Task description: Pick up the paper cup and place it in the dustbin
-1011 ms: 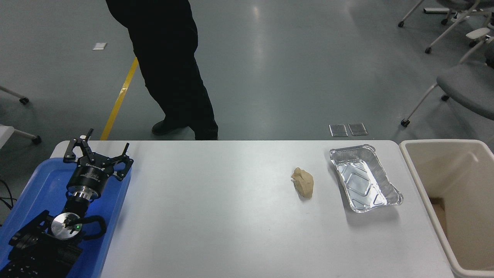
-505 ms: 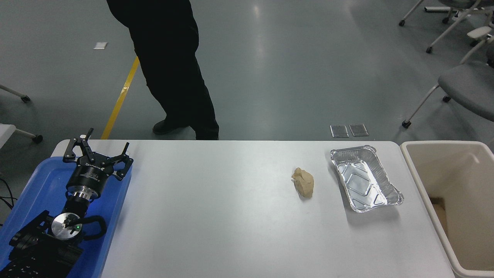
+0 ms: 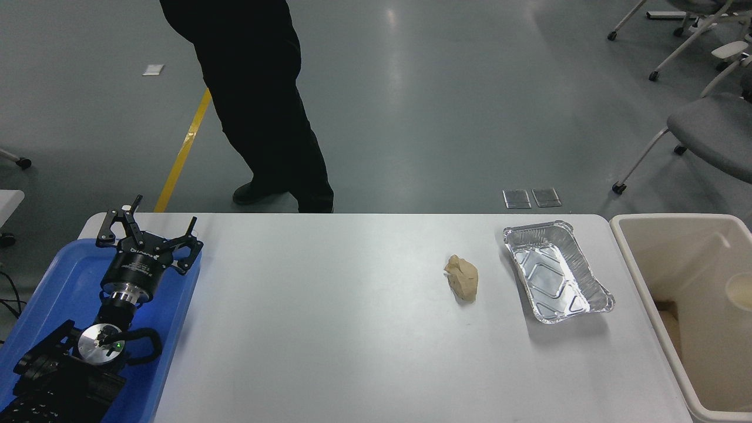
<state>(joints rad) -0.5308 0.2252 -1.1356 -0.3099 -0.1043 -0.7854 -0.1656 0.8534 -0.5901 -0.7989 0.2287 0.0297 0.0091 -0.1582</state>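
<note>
The paper cup (image 3: pixel 740 291) shows only in part at the picture's right edge, as a cream round rim inside the outline of the dustbin (image 3: pixel 664 218). What holds it, if anything, is out of view. The dustbin is a large beige bin standing off the table's right end. My left gripper (image 3: pixel 151 226) is parked open over the blue tray (image 3: pixel 64 276) at the lower left, with nothing between its fingers. The right arm and its gripper are out of view.
On the white table (image 3: pixel 329 329) a crumpled tan paper wad (image 3: pixel 462 278) lies right of centre, with a shiny foil tray (image 3: pixel 531 227) beside it near the bin. A person in black trousers (image 3: pixel 258 100) stands at the far side. Wheeled chairs (image 3: pixel 705 129) are at the upper right.
The cup's cream rim has appeared at the right edge within the dustbin; it was not visible before. The left arm has not moved. The person stands in the same place.
</note>
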